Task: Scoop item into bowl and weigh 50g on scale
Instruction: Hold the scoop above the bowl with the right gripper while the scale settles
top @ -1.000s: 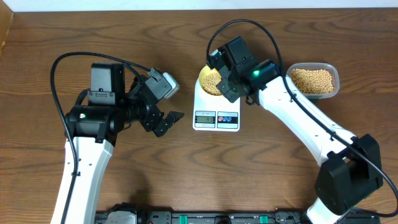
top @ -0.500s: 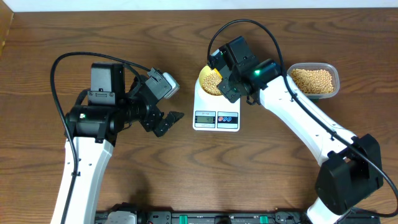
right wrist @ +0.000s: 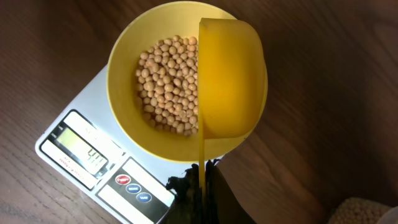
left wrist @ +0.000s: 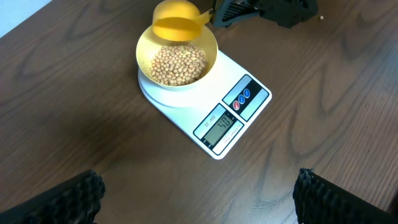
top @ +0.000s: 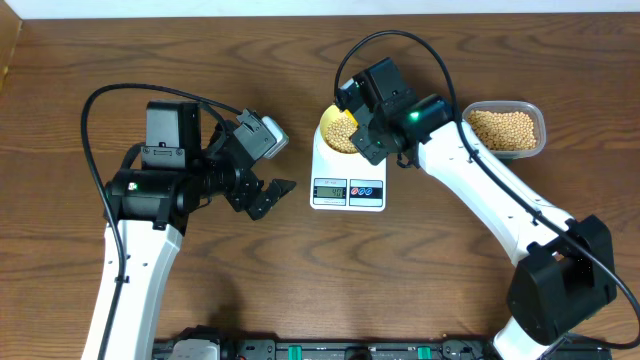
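The pale yellow bowl (right wrist: 143, 106) holds a heap of beige beans (right wrist: 166, 84) and stands on the white scale (top: 348, 178), whose display (left wrist: 222, 126) shows digits. My right gripper (right wrist: 202, 177) is shut on the handle of a bright yellow scoop (right wrist: 227, 78), tipped on its side over the bowl's right half. In the overhead view the right gripper (top: 368, 140) sits at the bowl (top: 336, 130). My left gripper (top: 268, 198) is open and empty, left of the scale, above the table.
A clear plastic tub (top: 506, 129) of more beans stands at the right of the scale. The right arm stretches from the front right across to the scale. Bare wood table lies around the left gripper.
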